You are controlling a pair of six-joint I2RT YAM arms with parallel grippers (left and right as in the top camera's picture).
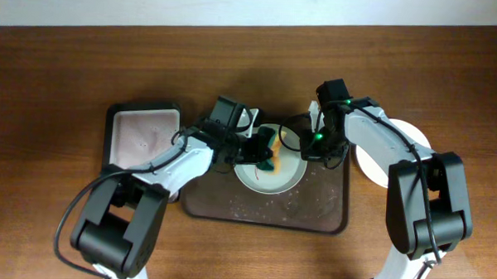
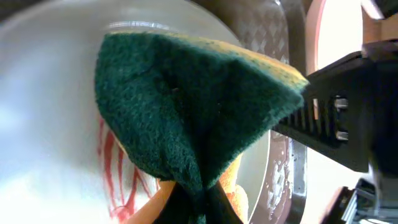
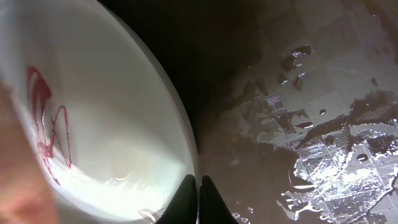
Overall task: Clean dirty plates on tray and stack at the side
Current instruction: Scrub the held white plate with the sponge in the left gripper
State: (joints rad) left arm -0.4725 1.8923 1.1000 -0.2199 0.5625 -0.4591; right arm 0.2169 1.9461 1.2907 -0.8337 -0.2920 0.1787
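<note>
While the left end effector (image 1: 261,148) is clamping a green sponge (image 2: 186,106) over the white plate (image 1: 284,175), the right end effector (image 3: 194,199) is pinching that plate's rim — the plate is sitting on the dark brown tray (image 1: 321,210), red smears (image 3: 46,124) showing beside the sponge.

A brown wood-grain counter (image 1: 52,75) fills the view; a pale wall (image 1: 236,6) strip runs along its far edge.

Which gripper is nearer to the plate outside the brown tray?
Right. The right gripper is just left of that plate; the left gripper is farther left, holding a sponge.
</note>
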